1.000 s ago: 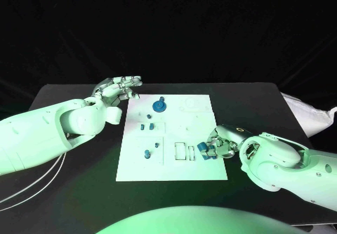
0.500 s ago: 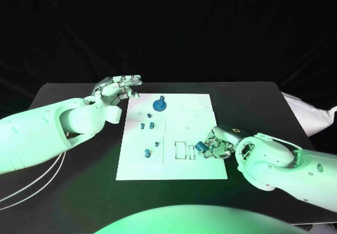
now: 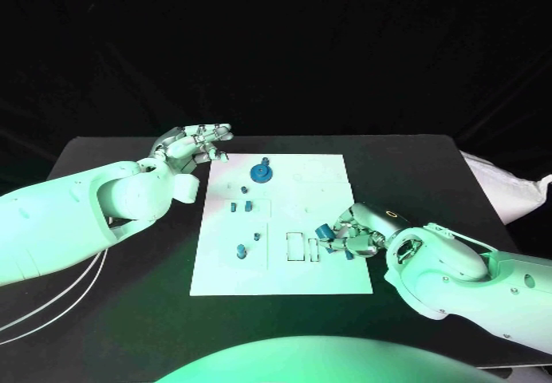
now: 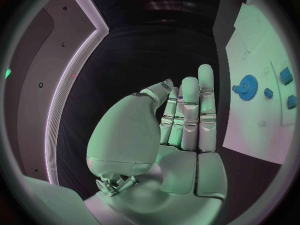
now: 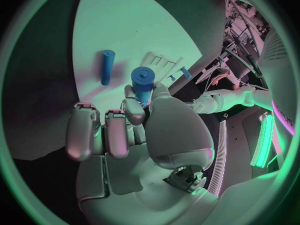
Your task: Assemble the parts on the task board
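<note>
Both arms are clad in smooth white shells, bulky and rounded, swelling into fat housings near the wrists. The left arm (image 3: 80, 215) has two thin pale cables looping down beside its lower edge. The right arm (image 3: 471, 275) carries a small ring marking on its wrist housing and a few dark dots, perhaps screws, further back along the shell. The left hand (image 4: 181, 120) is silver, its fingers built of short metal segments with pale pads over a broad, smooth palm plate. The right hand (image 5: 134, 130) matches it, silver and segmented, with exposed mechanism at its base.
</note>
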{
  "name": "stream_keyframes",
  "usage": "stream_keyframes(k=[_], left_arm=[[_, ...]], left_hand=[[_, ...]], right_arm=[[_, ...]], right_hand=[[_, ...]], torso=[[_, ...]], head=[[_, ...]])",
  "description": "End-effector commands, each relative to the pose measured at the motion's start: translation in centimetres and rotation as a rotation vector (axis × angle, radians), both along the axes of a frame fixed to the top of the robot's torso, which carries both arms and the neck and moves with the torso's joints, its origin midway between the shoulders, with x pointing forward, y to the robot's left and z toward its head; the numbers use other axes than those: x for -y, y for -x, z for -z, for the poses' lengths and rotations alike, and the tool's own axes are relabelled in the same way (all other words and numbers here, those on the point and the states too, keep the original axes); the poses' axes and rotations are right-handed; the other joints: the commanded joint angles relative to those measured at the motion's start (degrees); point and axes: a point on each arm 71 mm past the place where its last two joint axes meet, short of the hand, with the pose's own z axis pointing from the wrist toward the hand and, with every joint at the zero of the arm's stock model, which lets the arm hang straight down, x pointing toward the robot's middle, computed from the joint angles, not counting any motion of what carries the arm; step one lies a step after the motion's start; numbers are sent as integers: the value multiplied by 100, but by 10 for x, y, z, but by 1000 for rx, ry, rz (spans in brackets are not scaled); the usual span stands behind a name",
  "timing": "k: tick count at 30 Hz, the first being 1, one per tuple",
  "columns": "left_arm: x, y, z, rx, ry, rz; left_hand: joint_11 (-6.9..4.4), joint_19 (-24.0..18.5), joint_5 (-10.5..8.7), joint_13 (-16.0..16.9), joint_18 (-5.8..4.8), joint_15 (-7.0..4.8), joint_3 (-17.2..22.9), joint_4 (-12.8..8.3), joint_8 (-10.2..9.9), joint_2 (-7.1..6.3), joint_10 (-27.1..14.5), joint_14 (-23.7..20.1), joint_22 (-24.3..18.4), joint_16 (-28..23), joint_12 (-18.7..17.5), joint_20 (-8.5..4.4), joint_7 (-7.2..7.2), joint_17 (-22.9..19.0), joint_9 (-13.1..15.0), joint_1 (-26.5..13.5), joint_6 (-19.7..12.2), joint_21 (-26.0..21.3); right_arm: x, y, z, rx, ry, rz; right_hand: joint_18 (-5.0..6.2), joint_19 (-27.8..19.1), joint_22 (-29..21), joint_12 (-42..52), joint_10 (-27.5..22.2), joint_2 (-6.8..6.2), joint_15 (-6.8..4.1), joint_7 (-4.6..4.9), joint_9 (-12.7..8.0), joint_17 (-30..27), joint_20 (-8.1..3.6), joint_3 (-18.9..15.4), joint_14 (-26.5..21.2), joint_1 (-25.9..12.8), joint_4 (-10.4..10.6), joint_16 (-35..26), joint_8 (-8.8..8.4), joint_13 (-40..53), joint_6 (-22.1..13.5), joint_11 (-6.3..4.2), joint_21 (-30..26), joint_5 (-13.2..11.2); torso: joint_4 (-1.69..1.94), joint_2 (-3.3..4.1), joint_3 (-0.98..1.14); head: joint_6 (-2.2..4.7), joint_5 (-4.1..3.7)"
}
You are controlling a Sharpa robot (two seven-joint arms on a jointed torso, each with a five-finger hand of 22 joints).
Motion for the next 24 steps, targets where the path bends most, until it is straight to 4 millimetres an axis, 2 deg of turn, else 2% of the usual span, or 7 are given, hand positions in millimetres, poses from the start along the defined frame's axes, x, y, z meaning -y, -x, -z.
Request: stream_keyframes(k=[1, 4, 9, 17, 20, 23, 24], left_arm=[[3, 1, -1, 7, 9, 23], [3, 1, -1, 7, 10, 24], [5, 1, -1, 6, 11, 28], [5, 1, -1, 6, 12, 29], [6, 1, -1, 6, 12, 31], [6, 1, -1, 5, 13, 32], [6, 1, -1, 5, 13, 32]], left_hand=[[-5, 44, -16, 3, 60, 5, -6, -36, 37, 10, -29, -44, -5, 39, 18, 14, 10, -5, -4, 41, -33, -20], [-5, 44, -16, 3, 60, 5, -6, -36, 37, 10, -29, -44, -5, 39, 18, 14, 10, -5, -4, 41, -33, -20], [-5, 44, -16, 3, 60, 5, -6, -36, 37, 10, -29, -44, -5, 39, 18, 14, 10, -5, -4, 41, -33, -20], [-5, 44, -16, 3, 60, 5, -6, -36, 37, 10, -29, -44, -5, 39, 18, 14, 10, -5, -4, 41, -33, -20], [-5, 44, -16, 3, 60, 5, -6, -36, 37, 10, -29, -44, -5, 39, 18, 14, 10, -5, -4, 41, -33, -20], [-5, 44, -16, 3, 60, 5, -6, -36, 37, 10, -29, -44, -5, 39, 18, 14, 10, -5, -4, 41, -33, -20], [-5, 44, -16, 3, 60, 5, -6, -36, 37, 10, -29, -44, -5, 39, 18, 14, 10, -5, -4, 41, -33, -20]], right_arm=[[-6, 1, 0, -25, -59, -3], [-14, 2, 3, -68, -50, -30], [-27, 3, 7, -111, -39, -66], [-38, 2, 9, -122, -42, -76], [-42, 1, 8, -110, -51, -75], [-44, 0, 8, -98, -55, -72], [-44, 0, 8, -94, -55, -69]], right_hand=[[-71, -3, 9, 25, 66, 88, -59, -77, 191, 2, -39, -51, 345, -16, 2, 30, 88, 27, 91, -27, 32, 36], [-72, -1, 12, -12, 61, 144, -64, -84, 218, -6, -45, -89, 343, -84, 4, 26, 92, 13, 92, -32, 34, 62], [-72, 0, 13, 30, 105, 224, -72, -98, 254, -4, -50, -120, 343, -146, 3, 26, 108, 83, 114, -43, 34, 92], [-72, 0, 11, 47, 146, 273, -84, -114, 301, -5, -60, -199, 342, -259, 6, 25, 129, 137, 139, -57, 32, 94], [-72, -1, 10, 49, 156, 279, -87, -118, 317, -9, -63, -235, 341, -303, 7, 22, 134, 153, 144, -61, 31, 83], [-72, -1, 9, 34, 164, 286, -91, -124, 350, -12, -68, -323, 340, -412, 6, 19, 141, 167, 144, -66, 29, 9], [-72, -2, 7, 25, 167, 286, -92, -125, 367, -20, -70, -386, 338, -497, 5, 14, 145, 175, 144, -67, 27, -121]], torso=[[4, 2, -4], [-3, 4, 0], [7, 5, -2], [4, 2, -8], [3, 7, -1], [2, 5, -1], [3, 4, -3]], head=[[6, -6], [8, -1], [8, -3], [-1, 27], [5, 30], [3, 32], [3, 30]])
